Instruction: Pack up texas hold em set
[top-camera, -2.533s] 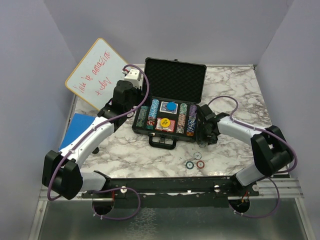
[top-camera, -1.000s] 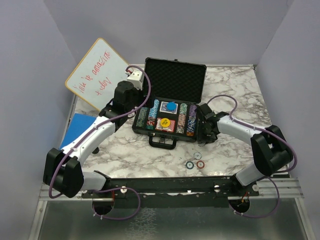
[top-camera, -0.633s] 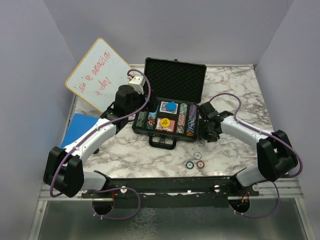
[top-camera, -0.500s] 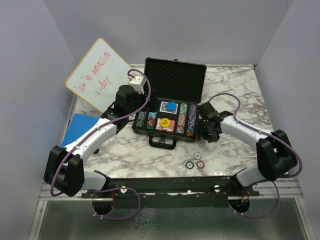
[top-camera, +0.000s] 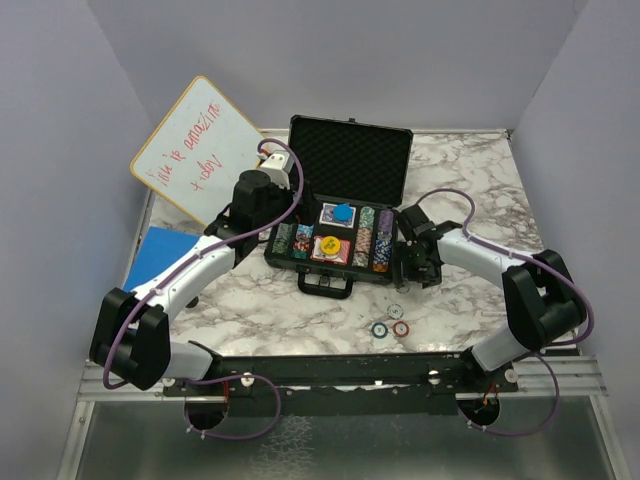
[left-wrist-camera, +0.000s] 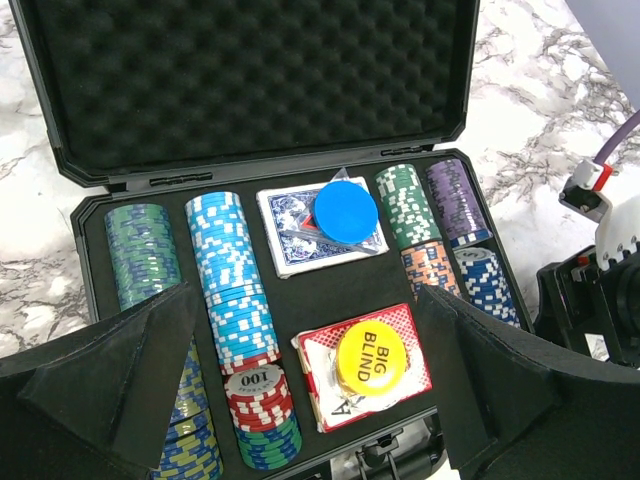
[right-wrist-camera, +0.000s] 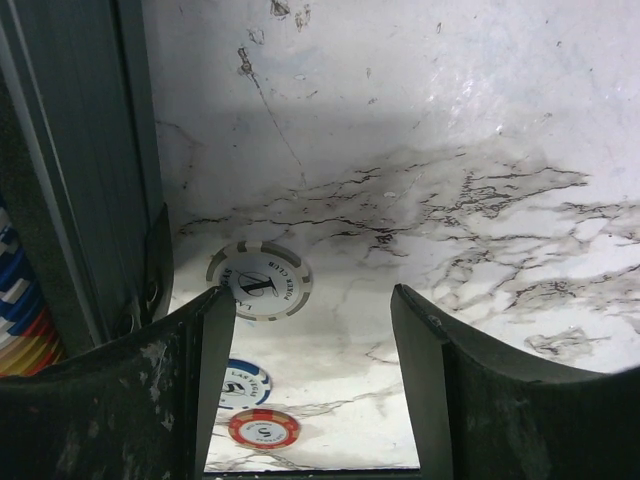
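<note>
The black briefcase (top-camera: 350, 160) lies open mid-table, foam lid up. In the left wrist view its tray (left-wrist-camera: 330, 290) holds rows of multicoloured chips (left-wrist-camera: 228, 270), a blue-backed deck (left-wrist-camera: 300, 235) under a blue disc (left-wrist-camera: 346, 208), and a red deck (left-wrist-camera: 410, 372) under a yellow "BIG BLIND" disc (left-wrist-camera: 372, 360). My left gripper (left-wrist-camera: 300, 400) is open and empty above the tray's back-left part. My right gripper (right-wrist-camera: 312, 340) is open and empty just right of the case (top-camera: 412, 268), above a white chip (right-wrist-camera: 259, 281). A blue chip (right-wrist-camera: 240, 383) and a red chip (right-wrist-camera: 262, 428) lie nearer.
A white dry-erase board (top-camera: 195, 145) leans at the back left. A flat blue pad (top-camera: 155, 255) lies under the left arm. Four loose chips (top-camera: 390, 325) sit on the marble top to the right of the case's handle (top-camera: 325, 285). The case's side wall (right-wrist-camera: 70, 200) fills the right wrist view's left.
My left gripper has edged right toward the case over the chip rows. My right gripper has opened wider beside the case. Both stay open.
</note>
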